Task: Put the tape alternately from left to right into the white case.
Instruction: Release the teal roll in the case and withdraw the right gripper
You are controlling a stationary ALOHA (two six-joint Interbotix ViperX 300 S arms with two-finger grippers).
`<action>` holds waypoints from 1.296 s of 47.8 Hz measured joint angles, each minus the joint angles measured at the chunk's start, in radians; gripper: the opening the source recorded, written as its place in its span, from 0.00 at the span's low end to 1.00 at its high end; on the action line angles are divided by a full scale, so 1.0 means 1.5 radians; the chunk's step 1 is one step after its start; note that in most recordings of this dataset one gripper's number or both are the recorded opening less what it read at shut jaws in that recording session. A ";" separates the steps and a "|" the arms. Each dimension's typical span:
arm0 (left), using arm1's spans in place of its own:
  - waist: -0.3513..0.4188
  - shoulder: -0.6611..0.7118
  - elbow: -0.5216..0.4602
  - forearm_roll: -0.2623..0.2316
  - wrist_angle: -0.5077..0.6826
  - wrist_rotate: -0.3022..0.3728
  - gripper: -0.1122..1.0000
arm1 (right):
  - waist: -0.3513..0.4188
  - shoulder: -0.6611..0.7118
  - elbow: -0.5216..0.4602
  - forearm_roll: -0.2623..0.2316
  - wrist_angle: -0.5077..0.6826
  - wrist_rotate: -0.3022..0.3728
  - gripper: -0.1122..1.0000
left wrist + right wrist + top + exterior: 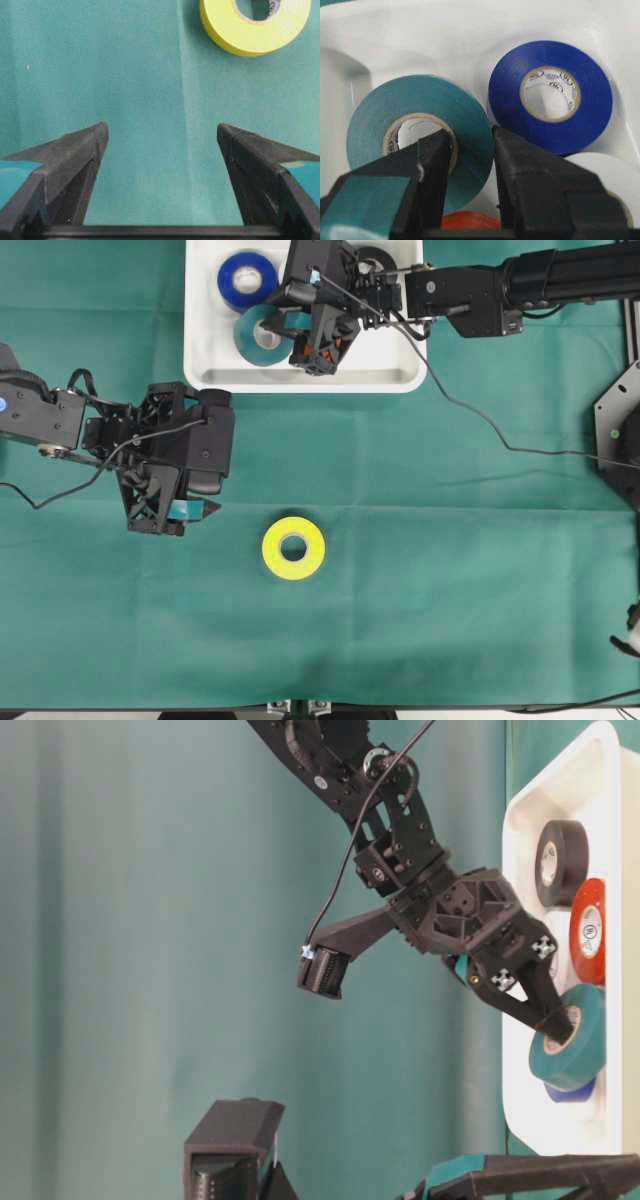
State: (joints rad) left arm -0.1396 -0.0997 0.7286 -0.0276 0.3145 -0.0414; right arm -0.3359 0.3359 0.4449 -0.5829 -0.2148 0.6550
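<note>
The white case (205, 370) lies at the top of the overhead view. My right gripper (282, 330) is shut on the wall of the teal tape roll (258, 340), one finger in its core. The roll hangs tilted over the case (520, 820), with the gripper (558, 1020) on the teal roll (575, 1055). The wrist view shows the gripper (470, 142) on the teal roll (370, 125). Blue (550, 95), white (607, 180) and red (467, 220) rolls lie in the case, as does a black roll (560, 860). A yellow roll (293, 548) lies on the cloth. My left gripper (212, 480) hovers open and empty left of it.
Green cloth (450, 570) covers the table. The right arm's cable (480, 420) trails across the cloth right of the case. In the left wrist view my left gripper (162, 132) has bare cloth between its fingers, and the yellow roll (250, 35) sits at the upper right.
</note>
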 measured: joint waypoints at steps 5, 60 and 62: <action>-0.001 0.000 0.000 0.000 0.000 0.001 0.85 | 0.000 0.000 -0.003 0.000 0.000 0.001 0.36; -0.002 0.000 0.000 0.000 0.001 0.001 0.85 | 0.044 -0.103 0.062 -0.004 0.001 0.001 0.81; -0.002 0.000 0.000 0.001 0.001 0.001 0.85 | 0.049 -0.111 0.072 -0.003 0.001 0.001 0.81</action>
State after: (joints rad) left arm -0.1427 -0.0997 0.7286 -0.0261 0.3160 -0.0399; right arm -0.2623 0.1687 0.5522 -0.5875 -0.2132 0.6565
